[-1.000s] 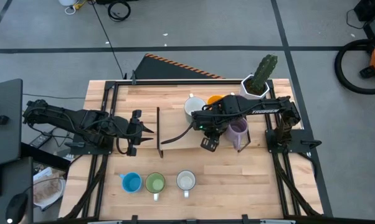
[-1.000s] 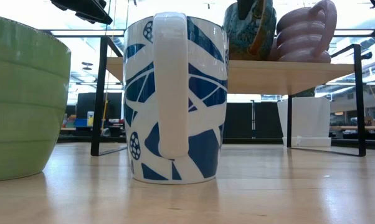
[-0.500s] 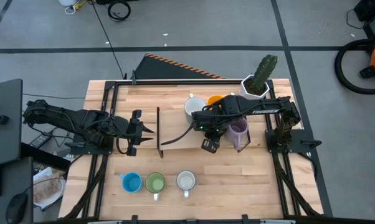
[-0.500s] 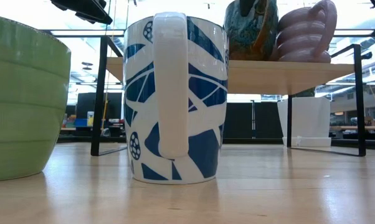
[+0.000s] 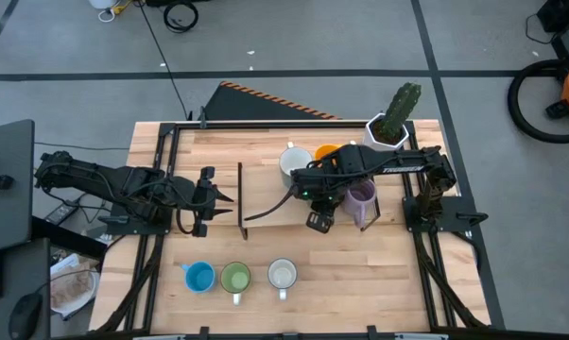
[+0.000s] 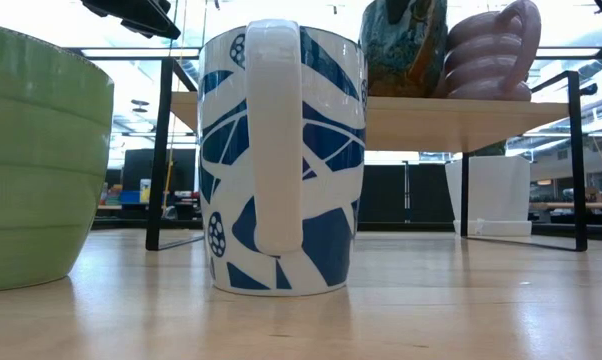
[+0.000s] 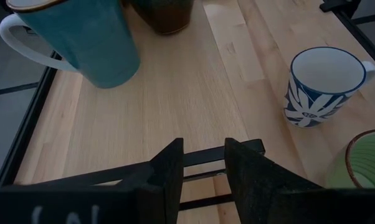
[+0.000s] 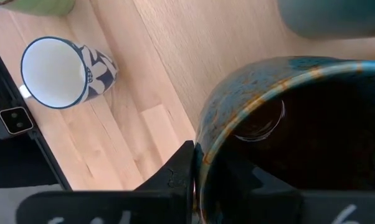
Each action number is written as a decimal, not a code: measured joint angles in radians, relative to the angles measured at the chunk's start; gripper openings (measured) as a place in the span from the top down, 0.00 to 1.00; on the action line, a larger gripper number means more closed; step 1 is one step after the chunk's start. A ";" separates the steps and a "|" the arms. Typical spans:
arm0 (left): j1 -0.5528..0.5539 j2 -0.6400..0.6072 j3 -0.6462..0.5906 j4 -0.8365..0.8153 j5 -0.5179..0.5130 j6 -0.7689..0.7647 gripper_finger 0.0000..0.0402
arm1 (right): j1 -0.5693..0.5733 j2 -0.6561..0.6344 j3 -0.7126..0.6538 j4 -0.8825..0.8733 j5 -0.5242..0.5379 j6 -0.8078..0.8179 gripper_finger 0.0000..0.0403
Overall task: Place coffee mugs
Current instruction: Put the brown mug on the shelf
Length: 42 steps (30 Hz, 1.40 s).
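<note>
My right gripper (image 5: 317,215) reaches over the raised wooden shelf (image 5: 266,194) and is shut on a dark brown, teal-speckled mug (image 8: 281,124), which the arm hides in the high view. A lilac mug (image 5: 362,194), an orange mug (image 5: 327,151) and a teal-walled mug with a white inside (image 5: 293,162) stand on the shelf. By the table's near edge stand a blue mug (image 5: 199,277), a green mug (image 5: 234,278) and a white mug with blue flowers (image 5: 282,274). My left gripper (image 5: 212,195) waits open, left of the shelf frame. My right gripper holds the dark mug by its rim (image 8: 205,146), one finger (image 8: 178,171) outside the wall and the other inside the hollow. The fingers come from above, pointing down. The mug stays upright, and its base (image 6: 401,92) looks level with the shelf board.
A white hexagonal cactus pot (image 5: 387,130) stands at the table's far right corner. The black shelf frame (image 7: 206,155) crosses just in front of my left fingers. Bare wood lies between the shelf and the three near mugs, and right of them.
</note>
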 joint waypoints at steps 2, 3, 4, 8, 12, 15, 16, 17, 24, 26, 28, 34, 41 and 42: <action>0.000 0.000 0.000 0.000 0.000 0.000 0.69 | 0.002 0.000 0.000 0.000 0.000 0.000 0.85; 0.000 0.000 0.000 0.000 0.000 0.000 0.69 | 0.004 0.000 0.000 0.000 0.000 0.000 0.84; 0.000 0.000 0.000 0.000 0.000 0.000 0.69 | 0.006 0.000 0.000 0.000 -0.001 0.000 0.83; 0.000 0.000 0.000 0.000 0.000 0.000 0.69 | 0.017 0.000 0.000 0.002 0.002 0.001 0.78; 0.000 0.000 0.000 0.000 0.000 0.000 0.69 | 0.018 -0.003 0.000 0.001 0.003 0.012 0.72; 0.000 0.001 0.000 0.005 0.000 -0.001 0.69 | 0.020 -0.013 0.006 0.001 0.027 0.016 0.68; 0.000 0.001 0.000 0.014 0.000 -0.002 0.69 | 0.021 -0.017 0.006 0.001 0.036 0.020 0.67; 0.000 0.001 0.000 0.026 0.001 -0.004 0.69 | 0.021 -0.022 0.006 0.000 0.039 0.025 0.67; 0.000 0.001 -0.043 0.200 0.038 0.001 0.69 | 0.059 -0.071 0.006 0.000 0.115 0.065 0.66; 0.000 0.006 -0.068 0.277 0.059 0.005 0.69 | 0.082 -0.085 0.006 0.000 0.163 0.080 0.66; 0.000 0.018 -0.094 0.354 0.064 0.005 0.69 | 0.109 -0.098 0.006 0.000 0.209 0.097 0.65; -0.023 0.122 -0.119 0.512 0.064 -0.026 0.69 | 0.210 -0.113 0.006 0.000 0.347 0.136 0.65; -0.047 0.316 -0.119 0.759 0.047 -0.024 0.69 | 0.288 -0.113 0.006 0.000 0.399 0.245 0.65; -0.042 0.341 -0.119 0.799 0.043 -0.018 0.69 | 0.296 -0.113 0.006 0.000 0.403 0.266 0.65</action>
